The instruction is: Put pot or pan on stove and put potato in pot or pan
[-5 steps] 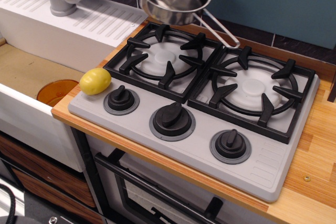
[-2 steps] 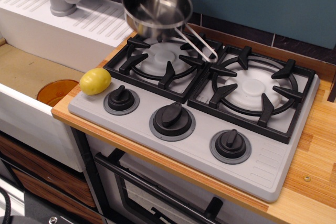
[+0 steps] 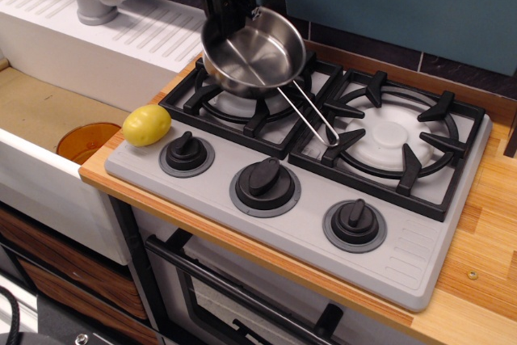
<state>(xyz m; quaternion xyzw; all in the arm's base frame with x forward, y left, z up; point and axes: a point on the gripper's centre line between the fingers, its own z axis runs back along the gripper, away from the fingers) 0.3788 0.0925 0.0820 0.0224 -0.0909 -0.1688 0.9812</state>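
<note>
Your hand has brought the pan down and toward the near side: a second ago it hung high behind the stove, and now it sits low over the left burner, tilted, its rim at the far left pinched in the closed hand. Whether its base touches the grate cannot be told from this view; it looks just above or barely resting. The wire handle points toward the front right, crossing the gap between the two burners.

The potato has not moved. It lies on the front left corner of the stove panel, just beside the left knob, near the edge of the table.

Judgement: the first step is almost complete. You need to level the pan, seat it on the grate and let go before going for the potato. Watch the tilt on release; a pan set down crooked may rock on the grate arms
</note>
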